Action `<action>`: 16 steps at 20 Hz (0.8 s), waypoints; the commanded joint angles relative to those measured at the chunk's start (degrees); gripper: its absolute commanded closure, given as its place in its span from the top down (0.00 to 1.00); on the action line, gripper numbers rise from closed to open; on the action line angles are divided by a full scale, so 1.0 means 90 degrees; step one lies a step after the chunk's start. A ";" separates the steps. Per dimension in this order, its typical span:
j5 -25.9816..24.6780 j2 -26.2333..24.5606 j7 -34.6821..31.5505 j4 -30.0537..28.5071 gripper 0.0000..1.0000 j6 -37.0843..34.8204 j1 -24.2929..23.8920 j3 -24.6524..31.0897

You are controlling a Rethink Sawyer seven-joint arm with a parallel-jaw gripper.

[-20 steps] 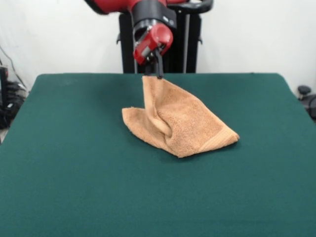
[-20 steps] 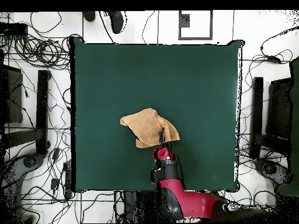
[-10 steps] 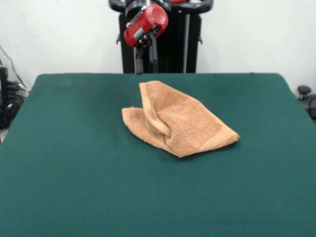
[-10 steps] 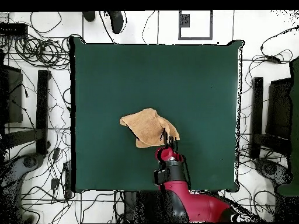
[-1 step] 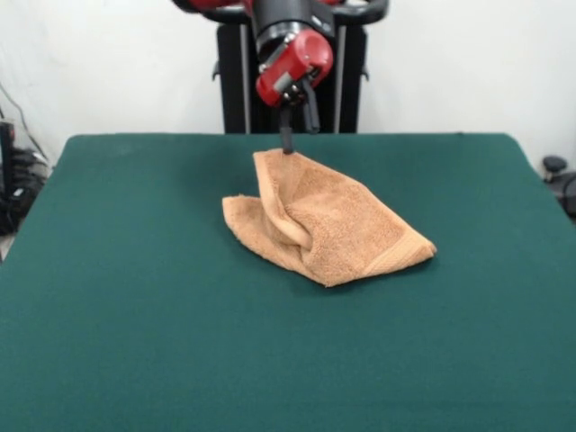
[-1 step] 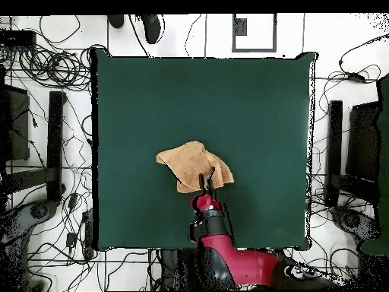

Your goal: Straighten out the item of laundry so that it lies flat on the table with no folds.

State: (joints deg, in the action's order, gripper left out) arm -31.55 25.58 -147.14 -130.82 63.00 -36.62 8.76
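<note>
The towel (image 5: 319,220) lies a little toward the robot's edge of the table (image 5: 135,297), about midway between the side edges, and it is not flat: one part is folded over another and a thick ridge runs across the middle. One second ago the gripper (image 5: 297,121) held the far corner up in the air; half a second ago it had let go and the corner had dropped down, with the gripper raised and away. Now the gripper has come down again, one finger (image 5: 286,141) almost touching that far corner, the fingers apart and holding nothing. I judge that the fold remains, so a new grasp is being prepared.
</note>
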 commanded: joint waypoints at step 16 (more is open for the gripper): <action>-0.0854 0.0152 -0.0780 0.0439 1.00 -0.0747 -0.0145 0.0325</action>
State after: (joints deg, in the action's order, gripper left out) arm -37.29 24.97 -147.14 -130.80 63.19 -38.19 8.76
